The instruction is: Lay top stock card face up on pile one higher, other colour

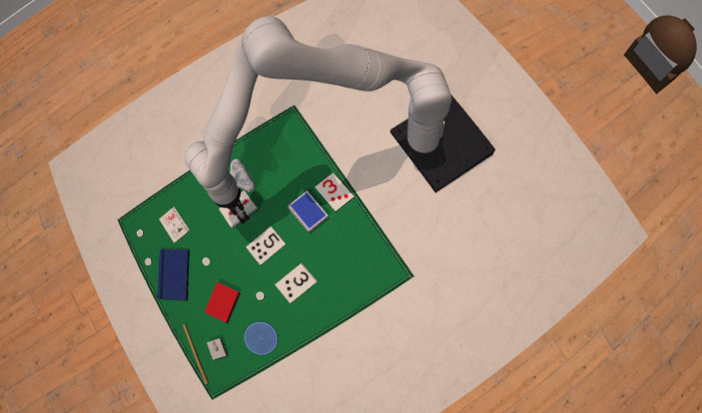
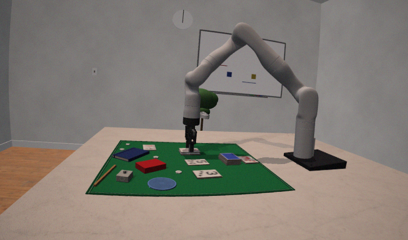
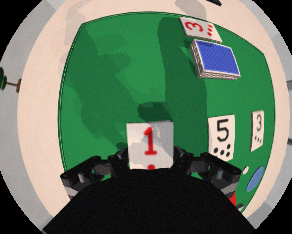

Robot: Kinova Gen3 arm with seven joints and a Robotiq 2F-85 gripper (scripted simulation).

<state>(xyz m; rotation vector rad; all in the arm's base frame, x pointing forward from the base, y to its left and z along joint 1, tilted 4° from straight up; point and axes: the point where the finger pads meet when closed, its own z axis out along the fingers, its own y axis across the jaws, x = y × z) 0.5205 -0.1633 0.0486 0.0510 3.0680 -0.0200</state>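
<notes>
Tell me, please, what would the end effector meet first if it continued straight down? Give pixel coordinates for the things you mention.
Holding the red 1 (image 1: 249, 199) (image 2: 183, 149) (image 3: 140, 134), the end effector (image 1: 243, 217) (image 2: 190, 150) (image 3: 150, 153) would probably meet the pile (image 2: 184, 153) directly beneath; whether they already touch is unclear.
</notes>
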